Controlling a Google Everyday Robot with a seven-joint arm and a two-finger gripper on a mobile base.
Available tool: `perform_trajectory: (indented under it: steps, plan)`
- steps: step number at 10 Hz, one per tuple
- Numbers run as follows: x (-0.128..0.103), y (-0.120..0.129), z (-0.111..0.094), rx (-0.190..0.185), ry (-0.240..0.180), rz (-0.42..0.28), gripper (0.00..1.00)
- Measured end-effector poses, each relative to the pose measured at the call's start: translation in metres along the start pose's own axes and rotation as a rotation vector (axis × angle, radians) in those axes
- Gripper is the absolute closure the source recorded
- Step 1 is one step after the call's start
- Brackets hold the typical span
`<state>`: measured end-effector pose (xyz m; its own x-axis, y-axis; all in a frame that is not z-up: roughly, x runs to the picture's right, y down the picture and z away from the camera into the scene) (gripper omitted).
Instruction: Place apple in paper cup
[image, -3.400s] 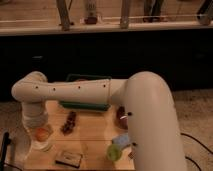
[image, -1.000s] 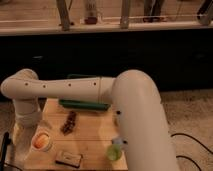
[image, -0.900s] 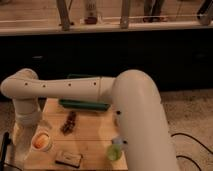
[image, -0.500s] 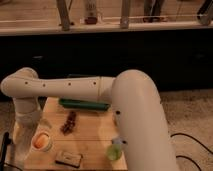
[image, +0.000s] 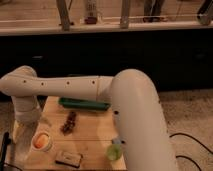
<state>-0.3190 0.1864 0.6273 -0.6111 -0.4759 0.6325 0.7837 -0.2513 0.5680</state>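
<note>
Apple (image: 42, 140) sits inside paper cup (image: 40, 148), front-left on table (image: 95, 137) — my gripper (image: 21, 144) low, just left of cup — spread or pressed together, can't tell.

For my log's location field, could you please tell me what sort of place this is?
Probably an indoor robot test space: a small wooden table of props, and cables across a speckled floor. The gripper hangs at the picture's lower left, beside the paper cup.
</note>
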Motion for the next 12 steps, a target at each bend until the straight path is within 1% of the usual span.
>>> perform_trajectory:
  steps: [2,12]
  plan:
    - [0.0010,0.0032,-0.0044,-0.013,0.013,0.005,0.20]
    - [0.0010,0.0035,-0.0044,-0.013,0.013,0.006,0.20]
